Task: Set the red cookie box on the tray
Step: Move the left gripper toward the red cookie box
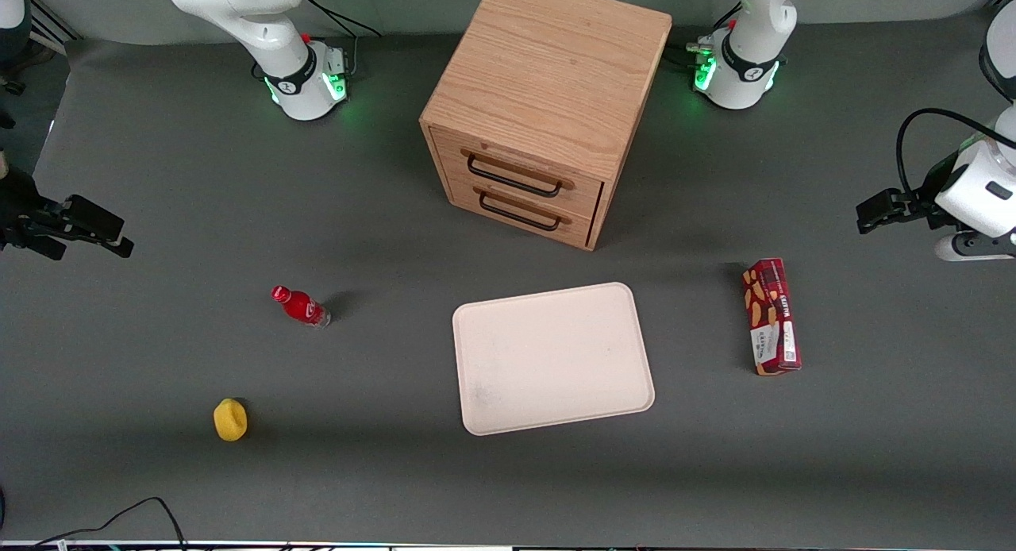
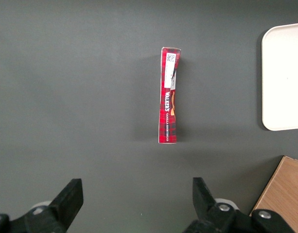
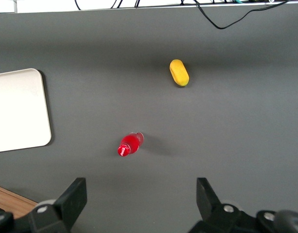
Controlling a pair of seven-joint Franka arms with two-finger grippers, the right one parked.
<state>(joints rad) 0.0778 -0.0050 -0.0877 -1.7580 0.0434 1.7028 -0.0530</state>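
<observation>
The red cookie box [image 1: 771, 317] lies on its narrow side on the grey table, beside the tray [image 1: 556, 359] and toward the working arm's end. The pale tray has nothing on it. My left gripper [image 1: 867, 214] hangs above the table, farther from the front camera than the box and apart from it. In the left wrist view the box [image 2: 169, 97] lies lengthwise ahead of the gripper [image 2: 137, 188]. The fingers stand wide open with only bare table between them. A corner of the tray [image 2: 285, 77] shows there too.
A wooden two-drawer cabinet [image 1: 548, 106] stands farther from the front camera than the tray; its corner [image 2: 282, 194] shows beside my gripper. A small red bottle [image 1: 302, 306] and a yellow object [image 1: 230, 420] lie toward the parked arm's end.
</observation>
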